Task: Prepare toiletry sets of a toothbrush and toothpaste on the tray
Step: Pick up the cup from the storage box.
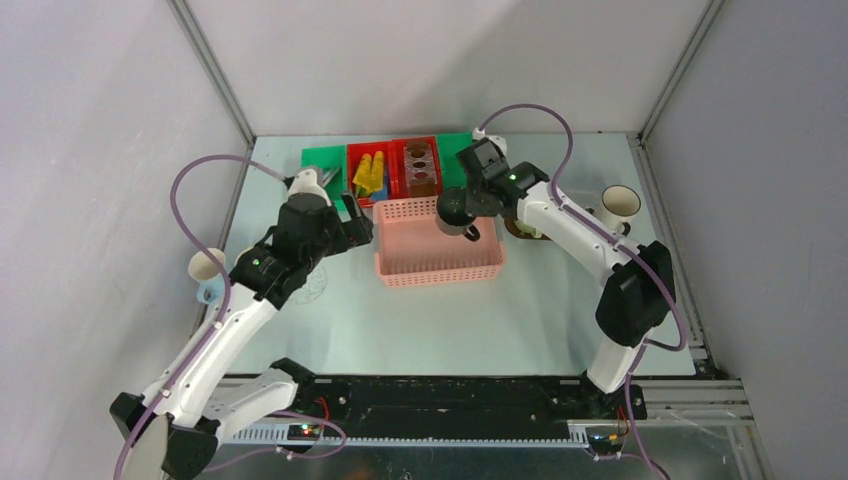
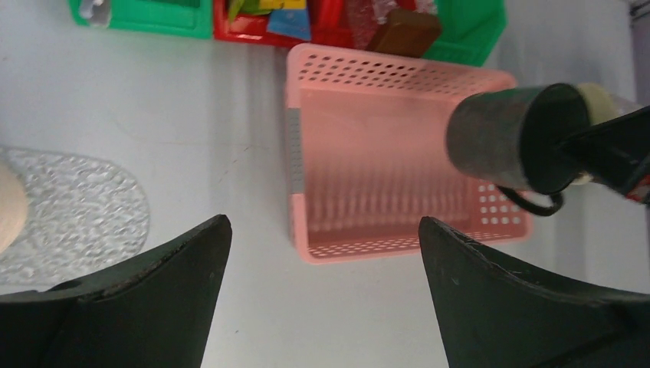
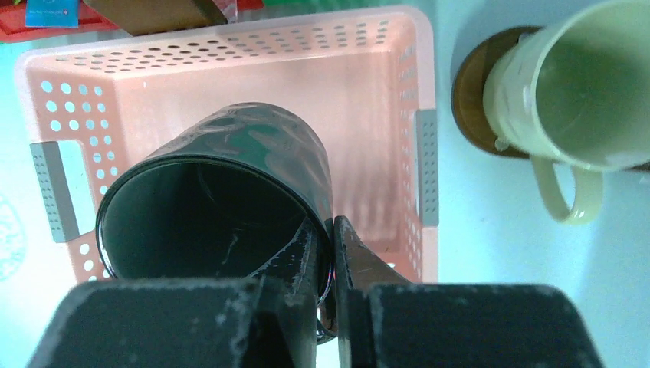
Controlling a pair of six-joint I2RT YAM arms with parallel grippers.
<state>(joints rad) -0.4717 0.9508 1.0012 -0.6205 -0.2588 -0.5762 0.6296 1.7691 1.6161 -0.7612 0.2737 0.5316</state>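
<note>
Dark mug: rim pinched by right gripper; pink basket beneath jaws, apparently for transfer. Left gripper: jaws spread, empty.

Left arm and right arm are both wearing white link shells with black joint housings. Purple cable is looping off each wrist. Green LEDs are glowing on the black wrist blocks. Left gripper is showing matte black, curved, scuffed fingers; right gripper fingers are looking the same, dusty.
</note>
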